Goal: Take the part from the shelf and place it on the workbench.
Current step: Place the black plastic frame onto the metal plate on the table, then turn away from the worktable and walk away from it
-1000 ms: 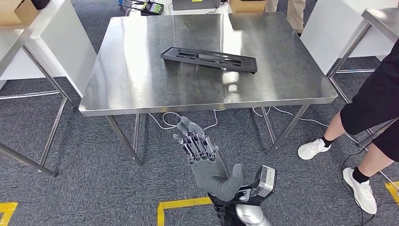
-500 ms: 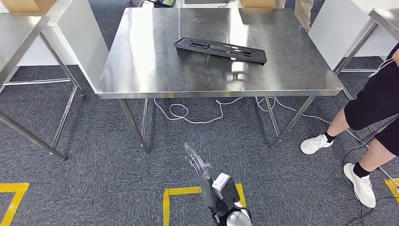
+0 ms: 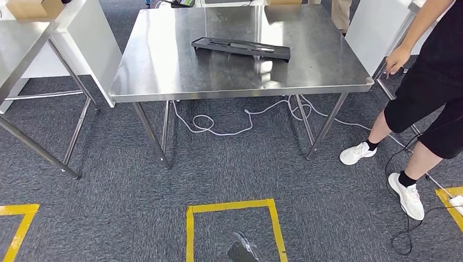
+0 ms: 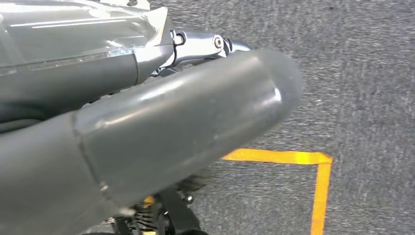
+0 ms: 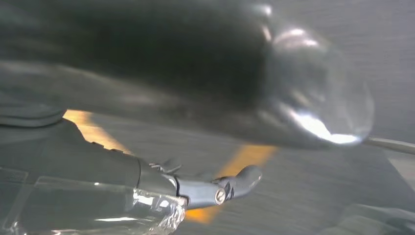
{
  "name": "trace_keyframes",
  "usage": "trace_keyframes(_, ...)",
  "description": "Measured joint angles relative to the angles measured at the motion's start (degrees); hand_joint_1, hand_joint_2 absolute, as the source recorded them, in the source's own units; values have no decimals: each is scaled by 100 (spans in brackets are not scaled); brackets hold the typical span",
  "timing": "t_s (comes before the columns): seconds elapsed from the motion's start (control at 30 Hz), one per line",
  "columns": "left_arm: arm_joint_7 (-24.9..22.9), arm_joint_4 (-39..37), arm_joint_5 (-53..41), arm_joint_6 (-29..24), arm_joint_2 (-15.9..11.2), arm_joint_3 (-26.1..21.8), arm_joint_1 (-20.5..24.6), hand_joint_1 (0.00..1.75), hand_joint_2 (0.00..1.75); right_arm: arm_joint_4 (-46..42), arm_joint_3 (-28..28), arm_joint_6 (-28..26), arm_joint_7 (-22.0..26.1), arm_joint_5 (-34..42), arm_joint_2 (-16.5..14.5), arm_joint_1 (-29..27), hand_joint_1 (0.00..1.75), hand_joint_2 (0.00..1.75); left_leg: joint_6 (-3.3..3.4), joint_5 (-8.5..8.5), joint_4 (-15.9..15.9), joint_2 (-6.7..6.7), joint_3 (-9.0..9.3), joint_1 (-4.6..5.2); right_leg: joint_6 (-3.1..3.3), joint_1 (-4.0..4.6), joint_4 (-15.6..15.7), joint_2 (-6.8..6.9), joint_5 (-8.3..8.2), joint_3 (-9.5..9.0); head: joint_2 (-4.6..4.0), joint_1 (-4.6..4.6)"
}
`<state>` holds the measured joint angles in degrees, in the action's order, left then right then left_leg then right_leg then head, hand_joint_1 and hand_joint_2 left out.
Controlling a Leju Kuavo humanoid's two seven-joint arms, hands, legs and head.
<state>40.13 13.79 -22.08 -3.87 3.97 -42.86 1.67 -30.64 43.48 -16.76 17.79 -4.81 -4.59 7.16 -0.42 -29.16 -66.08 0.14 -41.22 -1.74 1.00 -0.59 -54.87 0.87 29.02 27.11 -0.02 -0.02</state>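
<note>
The long black part [image 3: 240,48] lies flat on the steel workbench [image 3: 164,76], toward its far side, with no hand touching it. Just the tip of my right hand [image 3: 240,252] shows at the bottom edge of the head view, low over the carpet and far from the bench. The right wrist view is blurred: my right hand [image 5: 195,83] has a thick thumb and a straight dark finger [image 5: 235,183] apart, holding nothing. My left hand [image 4: 147,132] hangs over the carpet, its thumb large in the picture, and it holds nothing.
A person [image 3: 431,98] stands at the right of the bench, one hand [image 3: 396,60] by its corner. White cables [image 3: 229,123] lie under the bench. A second steel table [image 3: 33,38] with a cardboard box [image 3: 33,8] is at left. Yellow tape [image 3: 229,207] marks the carpet.
My right hand has dropped from raised and spread before the bench to the view's bottom edge. The camera has shifted. The person now has a hand by the bench corner.
</note>
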Motion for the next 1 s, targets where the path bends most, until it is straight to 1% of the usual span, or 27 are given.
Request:
trace_keyframes(0.03, 0, -1, -9, -9, 3, 1, -2, 0, 0, 294, 25, -66, -240, -5, 7, -38, 0, 0, -19, -252, -401, -7, -48, -3, 26, 23, -4, 18, -69, 78, 0, -10)
trace_keyframes(0.07, 0, -3, -25, -13, 4, 2, -4, 0, 0, 544, 35, -68, -429, 32, 28, -77, 0, 0, -35, -342, -720, -13, -48, -9, 28, 43, -10, 30, -140, 158, 0, -14)
trace_keyframes(0.1, 0, -6, -49, -14, 4, 3, -6, 0, 0, 762, 35, -35, -584, 91, 60, -115, 0, 0, -45, -277, -880, -13, 21, -16, 20, 56, -23, 36, -207, 243, 0, -15)
trace_keyframes(0.13, 0, -9, -74, -8, 5, 4, -9, 0, 0, 953, 32, 29, -720, 171, 101, -152, 0, 0, -51, -126, -864, -12, 174, -27, 2, 62, -47, 38, -268, 335, 0, -15)
trace_keyframes(0.17, 0, -12, -100, 5, 5, 6, -10, 0, 0, 1112, 20, 126, -862, 268, 142, -189, 0, 0, -54, 17, -657, -15, 424, -40, -20, 63, -87, 34, -320, 427, 0, -16)
trace_keyframes(0.2, 0, -13, -121, 26, 2, 10, -9, 0, 0, 1254, -11, 252, -1047, 397, 185, -229, 0, 0, -54, 55, -296, -24, 754, -47, -46, 68, -137, 29, -358, 519, 0, -18)
trace_keyframes(0.27, 0, -17, -143, 84, -18, 28, -2, 0, 0, 1476, -131, 464, -1537, 692, 245, -299, 0, 0, -14, -102, 467, -50, 1309, -30, -119, 83, -239, 24, -428, 650, 0, -10)
trace_keyframes(0.3, 0, -21, -149, 112, -37, 40, 0, 0, 0, 1564, -212, 525, -1810, 815, 263, -320, 0, 0, 12, -203, 698, -58, 1436, -6, -162, 83, -266, 25, -473, 700, 0, -10)
trace_keyframes(0.33, 0, -25, -151, 132, -62, 52, 0, 0, 0, 1631, -282, 554, -2040, 894, 271, -334, 0, 0, 45, -237, 806, -57, 1449, 16, -209, 80, -278, 24, -529, 742, 0, -8)
trace_keyframes(0.37, 0, -33, -152, 148, -85, 64, -1, 0, 0, 1697, -339, 582, -2224, 938, 280, -345, 0, 0, 97, -208, 836, -41, 1394, 17, -248, 77, -295, 20, -560, 789, 0, -7)
trace_keyframes(0.4, 0, -41, -151, 154, -106, 76, -2, 0, 0, 1746, -378, 604, -2340, 950, 285, -358, 0, 0, 157, -158, 861, -26, 1325, 16, -263, 73, -347, 7, -506, 851, 0, -3)
trace_keyframes(0.43, 0, -48, -149, 157, -126, 88, -3, 0, 0, 1786, -408, 627, -2415, 955, 288, -375, 0, 0, 230, -88, 884, -8, 1241, 11, -253, 70, -475, -10, -352, 922, 0, 11)
trace_keyframes(0.47, 0, -56, -146, 159, -138, 99, -5, 0, 0, 1822, -435, 646, -2458, 957, 291, -389, 0, 0, 294, -5, 892, 12, 1144, 9, -220, 63, -703, -25, -98, 1006, 0, 26)
trace_keyframes(0.53, 0, -61, -137, 151, -156, 111, -11, 0, 0, 1864, -481, 663, -2465, 960, 291, -405, 0, 0, 334, 153, 890, 36, 956, 32, -172, 37, -1369, -47, 425, 1149, 0, 47)
trace_keyframes(0.57, 0, -63, -125, 143, -160, 112, -14, 0, 0, 1882, -497, 664, -2432, 965, 291, -406, 0, 0, 326, 240, 888, 49, 851, 39, -198, 22, -1684, -50, 541, 1165, 0, 50)
trace_keyframes(0.6, 0, -67, -112, 131, -161, 113, -15, 0, 0, 1896, -511, 663, -2386, 970, 290, -404, 0, 0, 313, 329, 885, 60, 739, 42, -261, 6, -1878, -51, 517, 1110, 0, 52)
trace_keyframes(0.63, 0, -73, -100, 115, -157, 115, -16, 0, 0, 1907, -526, 660, -2332, 975, 291, -401, 0, 0, 292, 419, 881, 70, 623, 37, -344, -11, -1907, -52, 396, 973, 0, 53)
trace_keyframes(0.67, 0, -81, -90, 101, -151, 116, -17, 0, 0, 1916, -540, 655, -2286, 977, 291, -399, 0, 0, 264, 510, 877, 76, 519, 30, -421, -27, -1739, -52, 251, 736, 0, 53)
trace_keyframes(0.7, 0, -90, -83, 87, -145, 117, -17, 0, 0, 1921, -551, 650, -2247, 973, 287, -393, 0, 0, 230, 597, 870, 77, 435, 27, -465, -44, -1390, -53, 181, 402, 0, 57)
trace_keyframes(0.73, 0, -98, -79, 78, -136, 118, -21, 0, 0, 1924, -559, 643, -2216, 968, 285, -383, 0, 0, 189, 675, 857, 74, 371, 30, -473, -35, -881, -57, 213, -3, 0, 66)
trace_keyframes(0.77, 0, -103, -75, 74, -129, 118, -25, 0, 0, 1927, -565, 637, -2194, 962, 280, -370, 0, 0, 148, 752, 846, 75, 331, 41, -439, -23, -406, -65, 323, -336, 0, 72)
trace_keyframes(0.8, 0, -105, -72, 71, -122, 119, -29, 0, 0, 1930, -572, 633, -2178, 958, 277, -357, 0, 0, 115, 827, 844, 78, 306, 53, -395, -5, -62, -72, 431, -552, 0, 72)
trace_keyframes(0.83, 0, -108, -70, 71, -115, 120, -35, 0, 0, 1934, -581, 630, -2169, 956, 276, -349, 0, 0, 86, 899, 852, 82, 291, 57, -354, 23, 116, -79, 493, -641, 0, 70)
trace_keyframes(0.87, 0, -113, -70, 72, -110, 120, -41, 0, 0, 1944, -590, 629, -2165, 957, 273, -349, 0, 0, 59, 955, 860, 86, 279, 47, -296, 4, 113, -77, 490, -592, 0, 57)
trace_keyframes(0.9, -1, -118, -71, 73, -105, 121, -46, 0, 0, 1955, -597, 629, -2162, 958, 269, -355, 0, 0, 37, 913, 837, 80, 258, 26, -247, -17, 76, -63, 439, -535, 0, 37)
trace_keyframes(0.93, -2, -123, -72, 74, -102, 122, -55, 0, 0, 1965, -602, 629, -2161, 962, 263, -366, 0, 0, 19, 732, 733, 71, 220, 9, -177, -33, 54, -47, 385, -477, 0, 23)
trace_keyframes(1.0, -4, -132, -72, 74, -97, 122, -65, 0, 0, 1980, -609, 629, -2149, 972, 255, -380, 0, 0, -1, 58, 206, 43, 117, -9, -39, -28, 43, -9, 244, -336, 0, -20)
